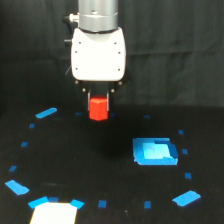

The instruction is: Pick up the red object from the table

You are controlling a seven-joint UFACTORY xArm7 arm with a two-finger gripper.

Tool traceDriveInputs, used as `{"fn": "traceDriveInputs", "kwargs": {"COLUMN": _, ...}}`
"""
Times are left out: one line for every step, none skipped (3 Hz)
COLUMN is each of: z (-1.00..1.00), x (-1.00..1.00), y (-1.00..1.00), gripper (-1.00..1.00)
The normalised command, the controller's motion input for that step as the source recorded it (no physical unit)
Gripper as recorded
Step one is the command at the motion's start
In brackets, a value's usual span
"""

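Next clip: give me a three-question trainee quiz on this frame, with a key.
1. True or false: the red object lies inside the blue square patch.
2. What sits directly above the red object? A) a blue tape mark B) the gripper C) the white patch at the bottom edge
3. Toward which side of the exterior view is the blue square patch from the red object?

Key: 1 false; 2 B; 3 the exterior view's right, and lower in the frame.

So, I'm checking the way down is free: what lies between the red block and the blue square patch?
In the exterior view, only bare black table lies between the red block, held in the gripper, and the blue square patch.
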Motion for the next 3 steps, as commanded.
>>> {"fn": "traceDriveInputs", "kwargs": {"z": -0.31, "x": -0.46, "y": -0.04, "gripper": -0.90}}
{"fn": "traceDriveInputs", "kwargs": {"z": -0.65, "x": 0.06, "y": -0.36, "gripper": -1.00}}
{"fn": "traceDriveInputs", "kwargs": {"z": -0.28, "x": -0.04, "y": -0.30, "gripper": -1.00}}
